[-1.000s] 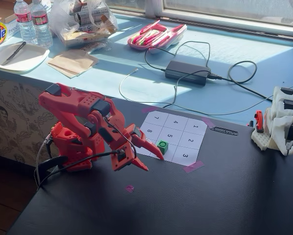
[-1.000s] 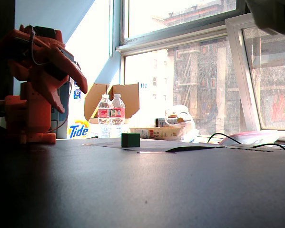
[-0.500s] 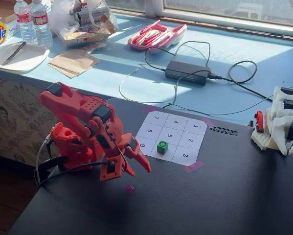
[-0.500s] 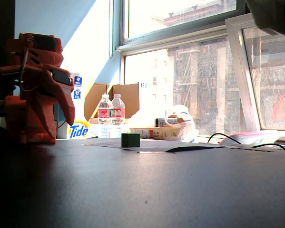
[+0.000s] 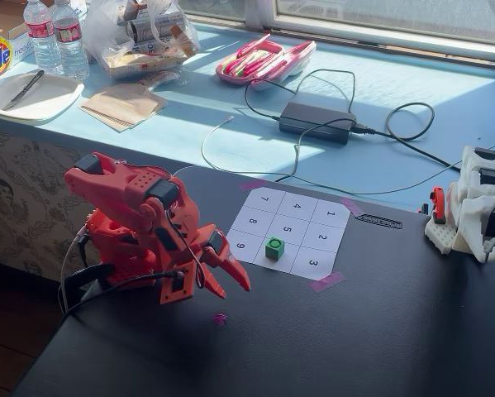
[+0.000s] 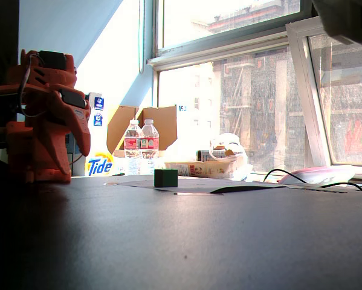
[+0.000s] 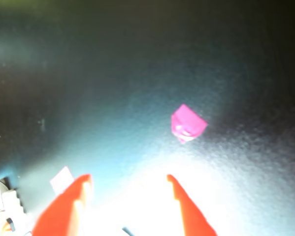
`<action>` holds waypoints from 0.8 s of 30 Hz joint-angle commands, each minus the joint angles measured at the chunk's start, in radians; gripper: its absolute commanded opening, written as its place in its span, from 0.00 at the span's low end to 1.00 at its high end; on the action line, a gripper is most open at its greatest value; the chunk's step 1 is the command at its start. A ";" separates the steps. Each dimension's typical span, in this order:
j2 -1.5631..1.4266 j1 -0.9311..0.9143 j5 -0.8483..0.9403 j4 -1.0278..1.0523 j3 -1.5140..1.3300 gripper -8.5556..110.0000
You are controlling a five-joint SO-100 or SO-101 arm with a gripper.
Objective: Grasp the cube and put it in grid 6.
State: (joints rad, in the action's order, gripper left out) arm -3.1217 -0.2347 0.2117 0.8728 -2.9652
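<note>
A small green cube [image 5: 274, 248] sits on the white numbered grid sheet [image 5: 262, 201], on the square marked 6, in the middle row. It also shows in the low fixed view [image 6: 165, 177] as a dark green block on the sheet. My red gripper [image 5: 233, 288] hangs over the black table, left of the grid and apart from the cube. In the wrist view my gripper [image 7: 128, 179] is open and empty, with its two red fingers spread. The cube is out of the wrist view.
A small pink scrap [image 7: 188, 124] lies on the black table [image 5: 379, 331] just ahead of the jaws and also shows in the fixed view [image 5: 220, 318]. A white arm [image 5: 478, 207] stands at the right edge. A power brick [image 5: 315, 121], cables and bottles [image 5: 57, 37] lie on the far sill.
</note>
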 commanded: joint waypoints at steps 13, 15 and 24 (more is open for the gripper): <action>-0.179 -0.017 -0.005 0.061 -0.074 0.26; -0.179 -0.017 -0.006 0.063 -0.077 0.26; -0.179 -0.018 0.002 0.049 -0.120 0.26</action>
State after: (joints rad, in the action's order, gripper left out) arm -3.2919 -0.2500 0.2086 0.9296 -3.0434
